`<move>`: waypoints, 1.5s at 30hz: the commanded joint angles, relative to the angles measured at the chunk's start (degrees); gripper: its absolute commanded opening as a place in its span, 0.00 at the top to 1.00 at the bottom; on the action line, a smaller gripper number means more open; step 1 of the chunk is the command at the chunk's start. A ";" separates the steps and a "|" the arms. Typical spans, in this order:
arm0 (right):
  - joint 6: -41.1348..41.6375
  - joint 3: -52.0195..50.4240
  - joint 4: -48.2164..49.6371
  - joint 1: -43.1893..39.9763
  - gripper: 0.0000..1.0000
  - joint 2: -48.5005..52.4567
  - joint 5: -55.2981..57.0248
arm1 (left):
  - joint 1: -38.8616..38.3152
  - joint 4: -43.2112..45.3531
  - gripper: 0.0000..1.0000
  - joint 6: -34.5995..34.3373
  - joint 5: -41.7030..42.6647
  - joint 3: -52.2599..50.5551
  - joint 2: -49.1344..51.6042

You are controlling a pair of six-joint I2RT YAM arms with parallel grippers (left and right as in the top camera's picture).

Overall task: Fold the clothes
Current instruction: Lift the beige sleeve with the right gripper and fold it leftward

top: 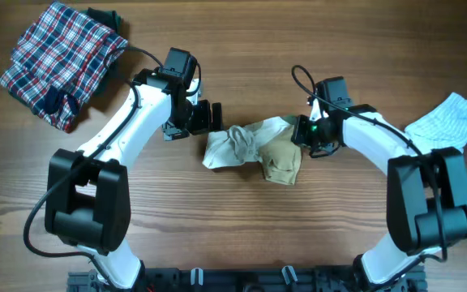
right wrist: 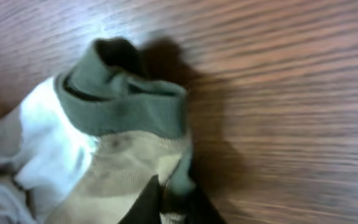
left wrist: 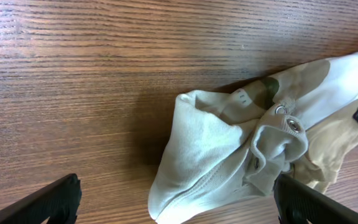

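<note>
The cream-white top (top: 246,146) lies crumpled at the table's middle, its tan-beige part (top: 282,164) toward the front right. My right gripper (top: 302,135) is at the top's right end. In the right wrist view that gripper (right wrist: 174,204) is shut on the fabric beside the olive edge (right wrist: 123,102). My left gripper (top: 212,118) hovers open just beyond the top's left end. In the left wrist view its dark fingers (left wrist: 50,202) stand wide apart, with the cream cloth (left wrist: 210,146) ahead between them, untouched. A pale blue striped garment (top: 452,122) lies at the far right.
A red and blue plaid garment (top: 59,61) lies bunched at the back left corner, with a dark object (top: 105,18) behind it. Both arm bases stand at the table's front edge. Bare wood (top: 242,227) stretches in front of the top.
</note>
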 commanded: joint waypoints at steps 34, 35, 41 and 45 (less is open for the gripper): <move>4.28 17.64 -13.64 13.86 0.96 -4.87 -3.23 | 6.38 0.13 0.00 0.92 -1.31 -0.33 -0.68; 4.72 18.32 -13.66 14.36 0.96 -4.87 -3.23 | 6.51 0.13 0.00 0.92 -1.31 -0.33 -0.68; 6.75 19.23 -12.31 18.27 0.96 -4.83 -3.15 | 6.49 0.15 0.00 0.92 -1.31 -0.33 -0.68; 9.07 19.23 -9.73 21.33 0.96 -4.72 -2.58 | 6.49 0.13 0.00 0.92 -1.31 -0.33 -0.68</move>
